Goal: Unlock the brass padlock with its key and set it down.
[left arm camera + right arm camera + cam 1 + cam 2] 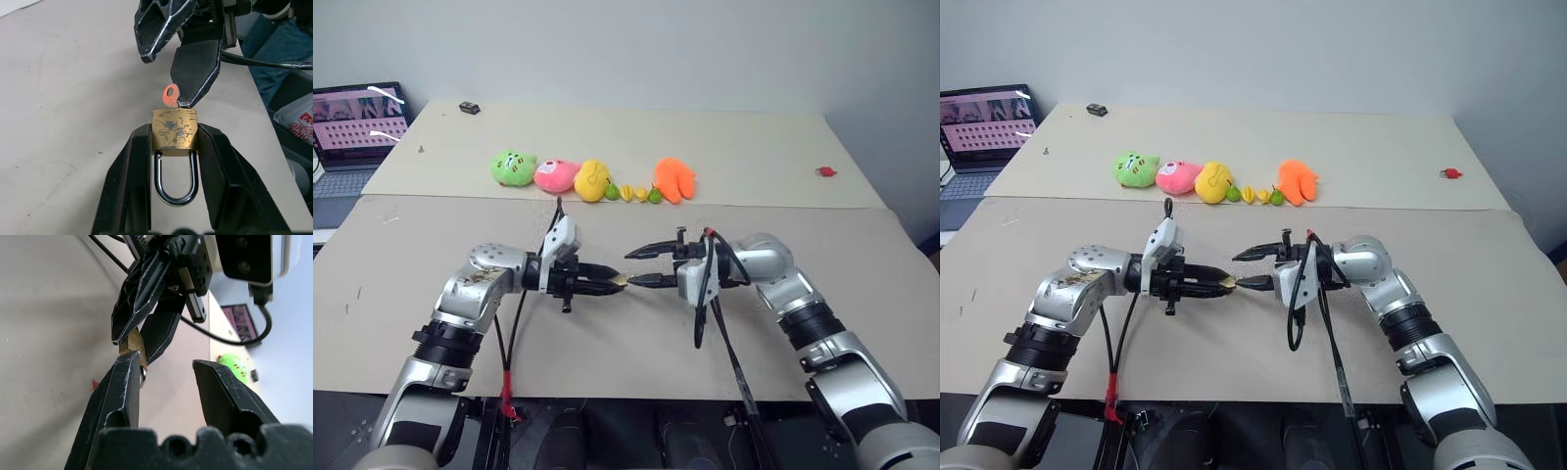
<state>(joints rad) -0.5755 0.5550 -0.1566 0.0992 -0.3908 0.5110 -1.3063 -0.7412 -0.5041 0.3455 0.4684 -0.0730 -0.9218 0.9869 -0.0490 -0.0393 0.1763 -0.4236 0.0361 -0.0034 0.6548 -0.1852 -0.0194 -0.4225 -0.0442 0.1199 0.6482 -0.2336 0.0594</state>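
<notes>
Left gripper [173,147] clamped on small scuffed brass padlock [174,129], thin round-headed key [170,95] at its twelve o'clock, right gripper [637,265] parted, one finger [194,71] touching key

Bag [298,122] reads "SUPER" (partly cut).

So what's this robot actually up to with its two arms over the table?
It is working on a brass padlock held above the table. The left end effector grips the lock's body between its two fingers, shackle popped open. A small key sticks out of the lock's far end. The right end effector is right at the key with its fingers spread apart, one fingertip touching it, not pinching it. A row of plush toys sits untouched farther back.
</notes>
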